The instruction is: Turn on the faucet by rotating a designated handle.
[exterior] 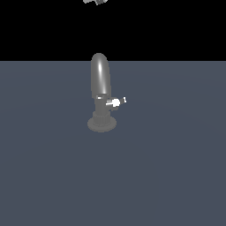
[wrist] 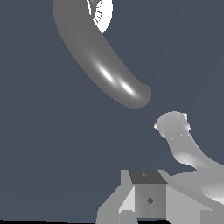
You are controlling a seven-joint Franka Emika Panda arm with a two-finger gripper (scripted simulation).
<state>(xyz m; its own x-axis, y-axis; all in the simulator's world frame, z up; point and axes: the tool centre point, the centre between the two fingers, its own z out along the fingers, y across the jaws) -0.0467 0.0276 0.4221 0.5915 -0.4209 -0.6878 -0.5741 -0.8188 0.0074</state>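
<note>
We hover our gripper (exterior: 96, 1), jaw state unclear, above the faucet (exterior: 100, 88); next, descend toward the handle (exterior: 115, 103) at its three o'clock.

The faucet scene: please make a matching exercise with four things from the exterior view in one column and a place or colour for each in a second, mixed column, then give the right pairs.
Column one:
1. spout
2. handle
3. ribbed base
4. gripper

Column two:
A. bright white-silver, sticks out of the faucet body toward the exterior view's right
B. at the top edge of the exterior view, far above the faucet, touching nothing
C. tall, dark grey, rounded at its top
D. round, resting on the blue-grey floor

Pairs: 1-C, 2-A, 3-D, 4-B
</note>
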